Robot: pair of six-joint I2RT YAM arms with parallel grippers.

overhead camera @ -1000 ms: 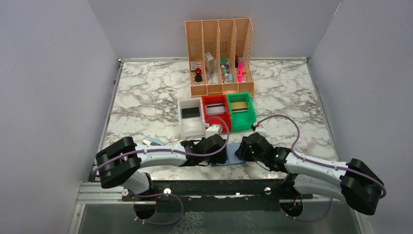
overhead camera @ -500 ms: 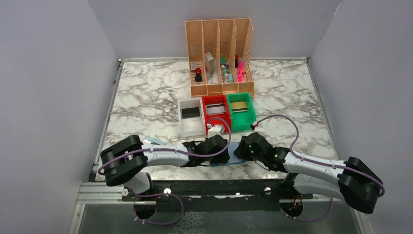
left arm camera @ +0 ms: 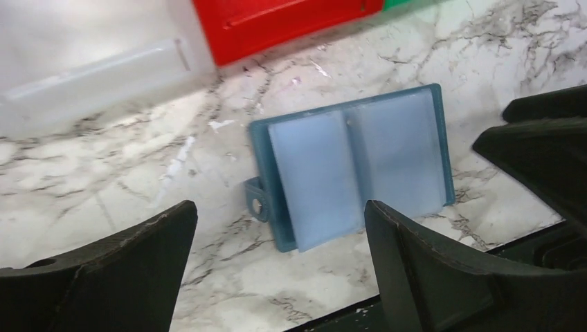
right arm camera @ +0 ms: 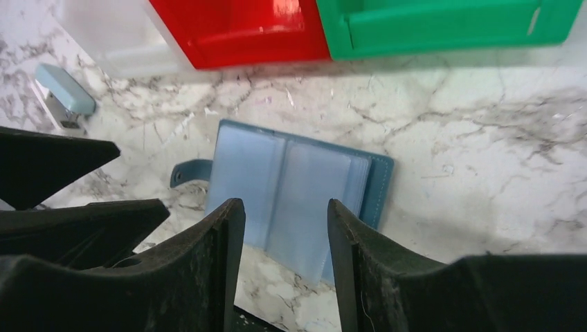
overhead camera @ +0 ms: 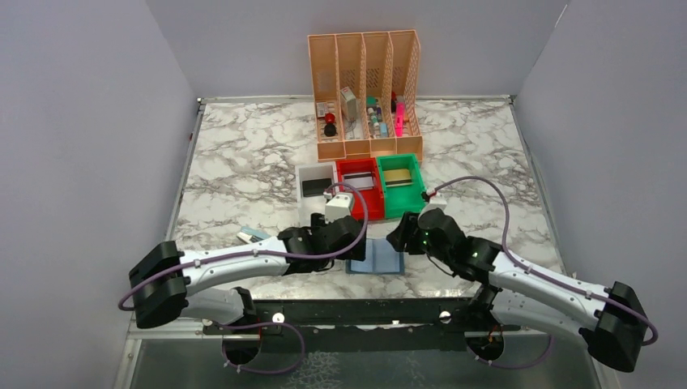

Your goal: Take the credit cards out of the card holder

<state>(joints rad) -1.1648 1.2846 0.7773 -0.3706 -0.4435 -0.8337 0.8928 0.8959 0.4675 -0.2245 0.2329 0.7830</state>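
Card holder [left arm camera: 353,169] open flat at tabletop [overhead camera: 243,162] near edge, mid. Left gripper [left arm camera: 279,207] jaws wide, right gripper [right arm camera: 284,207] jaws apart, both empty above it. Step: retreat; cards not discernible. Next: move both arms clear, leaving holder open

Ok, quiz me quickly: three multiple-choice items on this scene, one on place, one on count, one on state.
1. The card holder lies:
A in the file organizer
B on the table in front of the red bin
C inside a bin
2. Small bins in the row:
A two
B five
C three
3. The card holder is:
A open, lying flat
B snapped shut
C standing on edge

Key:
1 B, it rests on the marble near the front edge.
2 C, white bin, red bin, green bin.
3 A, both clear-pocket halves face up.
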